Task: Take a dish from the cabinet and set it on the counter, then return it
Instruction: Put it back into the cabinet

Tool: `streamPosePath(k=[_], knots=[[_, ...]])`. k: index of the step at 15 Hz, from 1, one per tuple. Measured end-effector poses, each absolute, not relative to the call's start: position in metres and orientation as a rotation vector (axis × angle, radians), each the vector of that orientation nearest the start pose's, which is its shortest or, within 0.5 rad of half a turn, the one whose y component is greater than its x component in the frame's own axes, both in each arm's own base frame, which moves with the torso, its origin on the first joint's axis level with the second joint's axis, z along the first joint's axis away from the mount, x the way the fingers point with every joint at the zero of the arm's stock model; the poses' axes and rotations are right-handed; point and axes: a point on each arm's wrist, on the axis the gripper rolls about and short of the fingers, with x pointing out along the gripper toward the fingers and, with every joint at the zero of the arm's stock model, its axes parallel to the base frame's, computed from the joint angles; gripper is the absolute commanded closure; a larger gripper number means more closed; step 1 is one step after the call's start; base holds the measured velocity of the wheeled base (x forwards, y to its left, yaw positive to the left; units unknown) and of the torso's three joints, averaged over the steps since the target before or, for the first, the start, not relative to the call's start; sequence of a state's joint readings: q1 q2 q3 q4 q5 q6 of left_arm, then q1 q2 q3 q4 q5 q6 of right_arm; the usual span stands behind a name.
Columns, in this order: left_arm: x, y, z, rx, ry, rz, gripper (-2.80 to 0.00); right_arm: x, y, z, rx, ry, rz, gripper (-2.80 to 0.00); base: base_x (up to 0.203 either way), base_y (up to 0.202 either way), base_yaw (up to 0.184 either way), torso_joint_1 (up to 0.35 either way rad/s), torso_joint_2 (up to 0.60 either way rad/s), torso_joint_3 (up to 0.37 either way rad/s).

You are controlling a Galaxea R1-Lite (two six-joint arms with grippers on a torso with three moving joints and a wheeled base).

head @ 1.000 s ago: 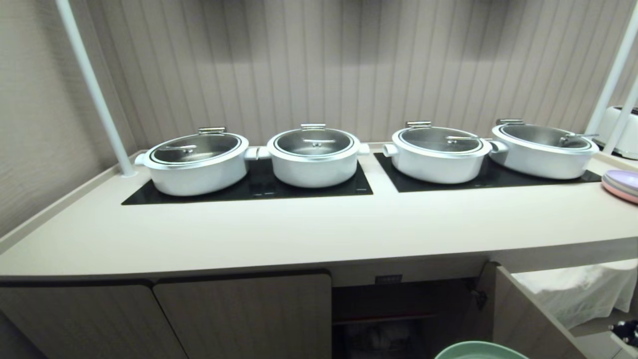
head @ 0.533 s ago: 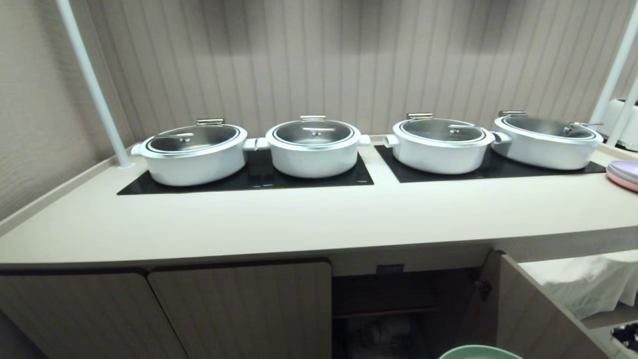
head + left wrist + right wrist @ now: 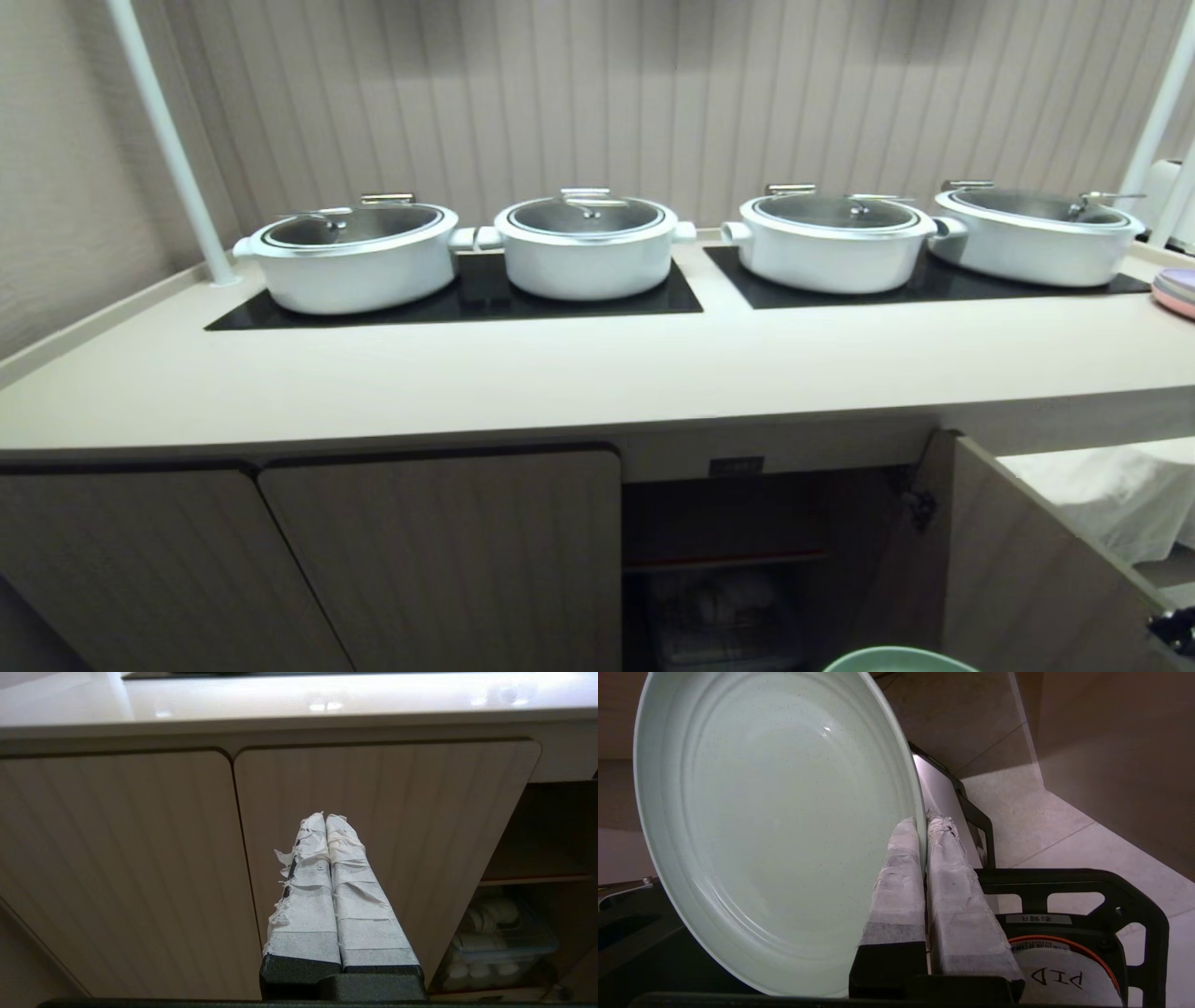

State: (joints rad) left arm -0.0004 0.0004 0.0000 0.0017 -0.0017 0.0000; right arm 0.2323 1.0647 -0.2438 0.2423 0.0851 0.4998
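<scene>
The dish, a pale mint-green plate, fills the right wrist view; my right gripper is shut on its rim, one taped finger on each face. Only a sliver of the dish shows at the bottom edge of the head view, below the counter. The cabinet stands open under the black label, its door swung out to the right and one inner shelf showing. My left gripper is shut and empty, parked in front of the shut cupboard doors.
Several white lidded pots sit on black hob panels along the back of the counter. Stacked pink and purple plates lie at its far right end. A clear box of white items sits on the cabinet's lower level.
The whole head view has shifted: the counter and pots now sit higher in the picture and more of the cupboard fronts show, so the camera has sunk. The dish rim stays at the bottom edge.
</scene>
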Motion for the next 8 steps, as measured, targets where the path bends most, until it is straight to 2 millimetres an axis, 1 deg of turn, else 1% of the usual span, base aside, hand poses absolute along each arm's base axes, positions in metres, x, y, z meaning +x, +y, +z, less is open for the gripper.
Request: streamPosePath(k=[8], knots=[[-0.0228,0.0000,0.0753,0.000,0.002,-0.002,0.00,0.0758,0.0200,0.0949,0.370,1.117,0.013,0.00,0.000,0.000,0.000,-0.231,0.52,0.288]])
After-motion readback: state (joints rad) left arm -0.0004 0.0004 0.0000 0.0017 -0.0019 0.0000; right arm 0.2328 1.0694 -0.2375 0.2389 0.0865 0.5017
